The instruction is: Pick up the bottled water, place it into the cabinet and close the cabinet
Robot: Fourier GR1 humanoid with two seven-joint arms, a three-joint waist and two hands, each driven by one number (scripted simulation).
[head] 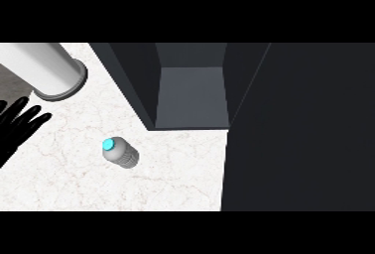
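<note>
One bottled water (119, 152) | marble counter (81, 183) | cabinet (192, 94) open | left hand (18, 124) fingers (33, 116) apart

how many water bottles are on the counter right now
1. The bottled water stands on the white counter, in front of the open cabinet and to the right of the left hand. The large dark cabinet door on the right could be hiding others.
</note>
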